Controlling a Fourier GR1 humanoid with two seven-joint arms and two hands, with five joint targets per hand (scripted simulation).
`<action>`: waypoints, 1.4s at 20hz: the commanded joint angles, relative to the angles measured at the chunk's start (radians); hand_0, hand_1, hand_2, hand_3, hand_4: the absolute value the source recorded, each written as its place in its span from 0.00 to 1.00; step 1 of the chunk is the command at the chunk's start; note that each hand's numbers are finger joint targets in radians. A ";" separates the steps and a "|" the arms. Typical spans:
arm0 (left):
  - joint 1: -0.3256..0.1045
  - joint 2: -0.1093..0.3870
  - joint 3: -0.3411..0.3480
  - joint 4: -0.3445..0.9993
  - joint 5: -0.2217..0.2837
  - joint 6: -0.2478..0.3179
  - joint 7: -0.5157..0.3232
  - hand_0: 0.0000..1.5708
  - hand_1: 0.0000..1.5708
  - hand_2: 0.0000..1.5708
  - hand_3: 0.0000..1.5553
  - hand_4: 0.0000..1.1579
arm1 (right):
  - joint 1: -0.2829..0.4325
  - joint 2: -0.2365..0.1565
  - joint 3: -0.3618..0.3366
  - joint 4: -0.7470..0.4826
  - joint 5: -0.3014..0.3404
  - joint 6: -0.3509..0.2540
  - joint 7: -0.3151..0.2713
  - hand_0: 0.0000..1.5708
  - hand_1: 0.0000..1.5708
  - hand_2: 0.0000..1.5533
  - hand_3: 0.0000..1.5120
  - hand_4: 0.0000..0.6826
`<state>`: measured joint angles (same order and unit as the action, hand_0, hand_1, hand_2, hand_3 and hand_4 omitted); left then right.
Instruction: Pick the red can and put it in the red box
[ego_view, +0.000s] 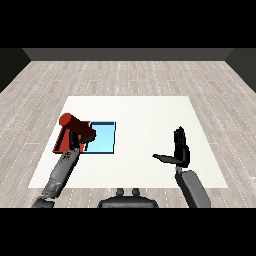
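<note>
I see the white table (150, 115) from the head view, with both trays near its left edge. The red tray (60, 142) lies closest to that edge. The light blue tray (104, 137) sits just beside it on the right, and the two appear to touch along their sides.

My left hand (84, 139) has its fingers curled round the red can (75, 125). The can is tilted, its top end pointing toward the far left corner of the table. It is held over the red tray; I cannot tell whether it touches the tray floor. The can, the hand and the grey left forearm (62, 172) cover much of the red tray, so only its left wall and near left corner show clearly. The hand also overlaps the left border of the light blue tray.

My right hand (180, 152) is over the right half of the table, well apart from both trays. Its fingers are straight and point upward, the thumb spread to the left, and it holds nothing. The right forearm (192, 187) enters over the near edge.
</note>
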<state>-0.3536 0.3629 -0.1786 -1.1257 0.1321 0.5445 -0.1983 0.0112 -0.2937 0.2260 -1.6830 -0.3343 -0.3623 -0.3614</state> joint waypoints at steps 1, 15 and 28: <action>-0.084 0.023 0.072 0.191 -0.006 -0.033 -0.009 1.00 1.00 1.00 0.96 0.97 | -0.056 -0.009 -0.055 0.094 0.012 0.008 0.012 0.00 0.00 0.00 0.00 0.00; -0.374 0.004 0.129 0.918 -0.117 -0.010 0.003 0.87 0.87 0.79 0.83 0.82 | -0.107 0.039 -0.078 0.224 0.009 0.019 0.008 0.00 0.00 0.00 0.00 0.00; -0.364 0.088 0.186 1.094 -0.082 -0.176 0.128 0.00 0.00 0.00 0.00 0.56 | -0.180 0.024 -0.139 0.318 -0.005 0.060 -0.019 0.00 0.00 0.00 0.00 0.00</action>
<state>-0.7076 0.4277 0.0015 -0.0661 0.0471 0.4597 -0.1094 -0.1602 -0.2594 0.1135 -1.3819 -0.3224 -0.3283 -0.3653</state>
